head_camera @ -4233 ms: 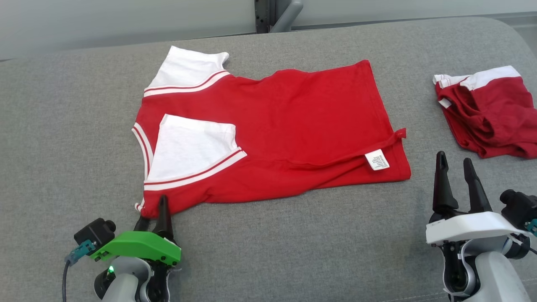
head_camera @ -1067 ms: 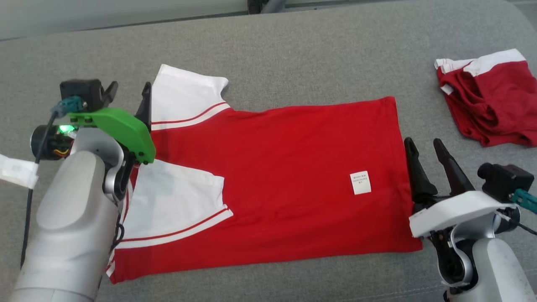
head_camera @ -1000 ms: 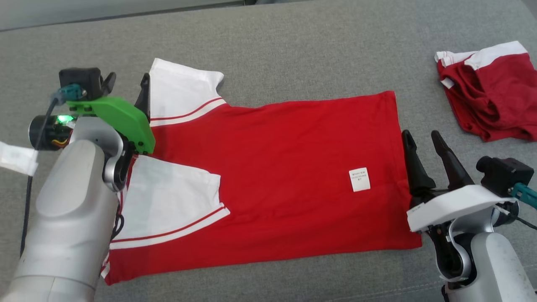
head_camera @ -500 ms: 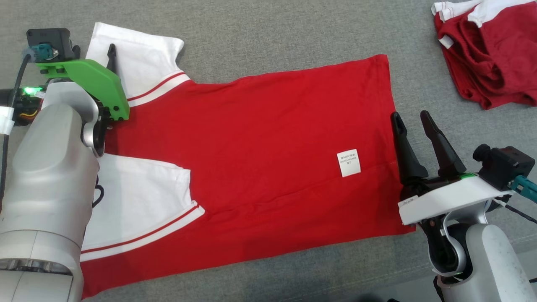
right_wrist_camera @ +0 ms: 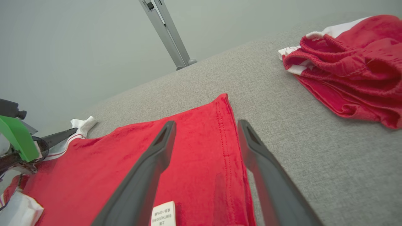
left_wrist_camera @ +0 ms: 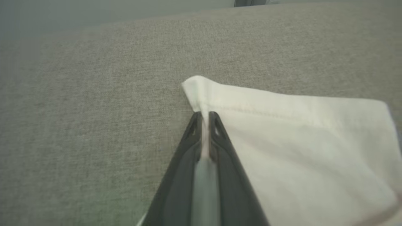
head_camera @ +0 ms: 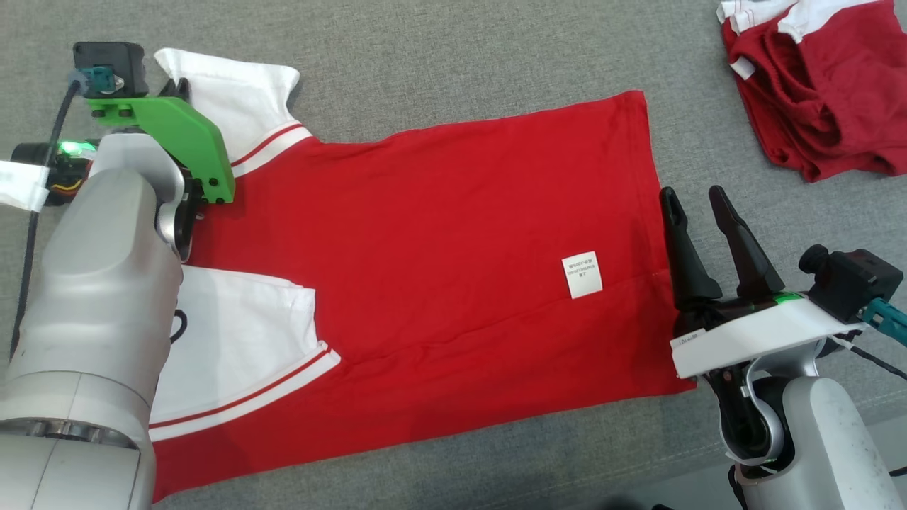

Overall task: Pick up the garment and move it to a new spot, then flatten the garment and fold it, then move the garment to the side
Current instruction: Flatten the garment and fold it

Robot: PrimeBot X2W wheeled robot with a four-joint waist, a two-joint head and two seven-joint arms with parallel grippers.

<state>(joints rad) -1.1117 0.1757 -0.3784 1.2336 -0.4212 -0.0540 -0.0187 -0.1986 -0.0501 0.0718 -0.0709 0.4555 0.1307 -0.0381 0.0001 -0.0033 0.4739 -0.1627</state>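
While the shirt (head_camera: 439,255) lies flat mid-frame with one sleeve (head_camera: 241,333) folded in, the left pincer (left_wrist_camera: 204,116) is clamped on the other sleeve (head_camera: 234,92) upper left and the right pincer (head_camera: 691,197) gapes wide by the hem (head_camera: 648,177), so most folding's left, I reckon.

Crumpled red cloth (head_camera: 815,92), grey cushion (head_camera: 453,57)

I have the shirt (head_camera: 439,234) lying flat on the cushion (head_camera: 460,57), sleeves to my left, hem to my right. My left gripper (left_wrist_camera: 204,117) is at the far sleeve's corner; my right gripper (head_camera: 691,193) straddles the hem. A second garment (head_camera: 815,92) lies behind, far right.
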